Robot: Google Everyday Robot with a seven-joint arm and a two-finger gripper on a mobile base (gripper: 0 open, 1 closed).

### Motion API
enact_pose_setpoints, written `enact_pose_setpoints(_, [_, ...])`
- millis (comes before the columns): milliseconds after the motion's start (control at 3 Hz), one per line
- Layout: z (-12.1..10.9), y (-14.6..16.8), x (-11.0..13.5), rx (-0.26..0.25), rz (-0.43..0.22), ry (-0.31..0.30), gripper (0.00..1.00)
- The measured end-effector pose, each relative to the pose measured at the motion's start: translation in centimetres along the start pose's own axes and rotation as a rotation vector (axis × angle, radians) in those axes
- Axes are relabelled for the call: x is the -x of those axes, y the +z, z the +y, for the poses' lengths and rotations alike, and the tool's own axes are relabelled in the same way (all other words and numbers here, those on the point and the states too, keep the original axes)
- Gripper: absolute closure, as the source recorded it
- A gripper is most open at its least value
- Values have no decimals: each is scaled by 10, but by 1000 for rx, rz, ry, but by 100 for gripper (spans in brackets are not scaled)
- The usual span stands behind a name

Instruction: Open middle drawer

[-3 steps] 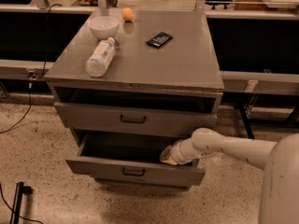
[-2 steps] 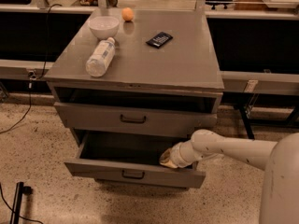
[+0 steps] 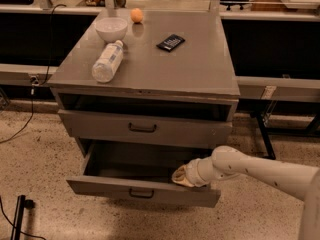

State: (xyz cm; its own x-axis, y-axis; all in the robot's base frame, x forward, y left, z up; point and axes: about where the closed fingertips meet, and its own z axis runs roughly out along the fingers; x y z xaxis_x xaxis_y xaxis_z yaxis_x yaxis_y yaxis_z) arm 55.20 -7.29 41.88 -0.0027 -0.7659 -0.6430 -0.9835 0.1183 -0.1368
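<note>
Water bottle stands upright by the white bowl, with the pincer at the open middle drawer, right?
No. Camera view shows the water bottle lying on its side by the white bowl; the pincer is at the open middle drawer.

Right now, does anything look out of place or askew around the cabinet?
Only the water bottle: it lies on its side near the left edge of the cabinet top. Nothing looks spilled or damaged. The middle drawer is pulled out, with the gripper inside its right part.
</note>
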Motion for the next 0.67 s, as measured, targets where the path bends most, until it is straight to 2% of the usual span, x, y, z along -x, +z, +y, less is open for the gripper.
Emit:
enact_pose_setpoints(333, [0,-9,-1,-22,-14,-23,100])
enact_pose_setpoints(667, [0,-9,-1,-22,-15,-23,100])
